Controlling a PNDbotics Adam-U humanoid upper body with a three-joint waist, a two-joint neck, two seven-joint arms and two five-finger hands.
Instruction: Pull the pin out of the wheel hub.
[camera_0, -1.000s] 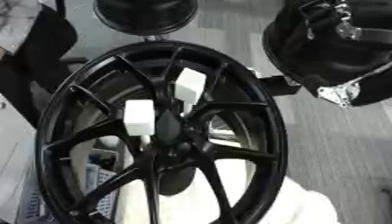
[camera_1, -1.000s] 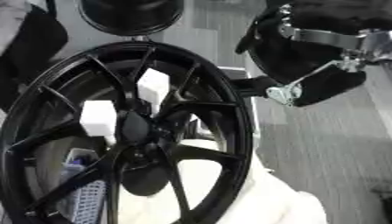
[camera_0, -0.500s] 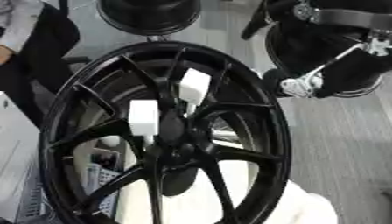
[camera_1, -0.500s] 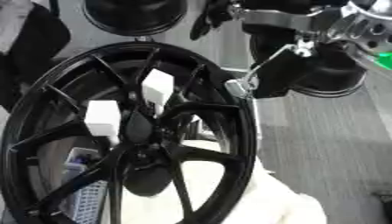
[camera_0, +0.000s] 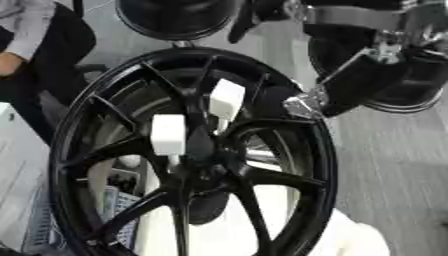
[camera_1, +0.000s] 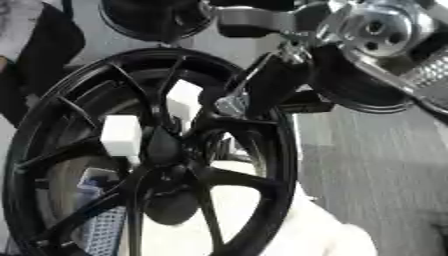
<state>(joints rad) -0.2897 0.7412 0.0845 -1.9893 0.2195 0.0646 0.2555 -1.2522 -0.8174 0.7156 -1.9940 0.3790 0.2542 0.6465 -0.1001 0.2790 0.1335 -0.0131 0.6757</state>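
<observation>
A black multi-spoke wheel hub (camera_0: 289, 165) stands tilted and fills most of both views. Two pins with white block heads stick out near its centre: one (camera_0: 168, 134) at the left, one (camera_0: 227, 99) higher and to the right. My right hand (camera_1: 267, 82) reaches in from the upper right. Its dark fingers (camera_0: 354, 82) are stretched out over the rim, and a silver tip (camera_0: 302, 106) lies just right of the upper pin, apart from it. The hand holds nothing. My left hand does not show.
Two other black wheels lie behind, at the top (camera_0: 175, 17) and the upper right (camera_0: 411, 85). A person in a light shirt and dark trousers (camera_0: 44, 55) sits at the far left. White cloth (camera_0: 350, 240) lies under the hub, and a grey slatted crate (camera_1: 105, 232) shows through the lower spokes.
My right arm has come leftward from the upper right corner, and its fingers now reach over the rim close to the upper pin. Both pins stay in place.
</observation>
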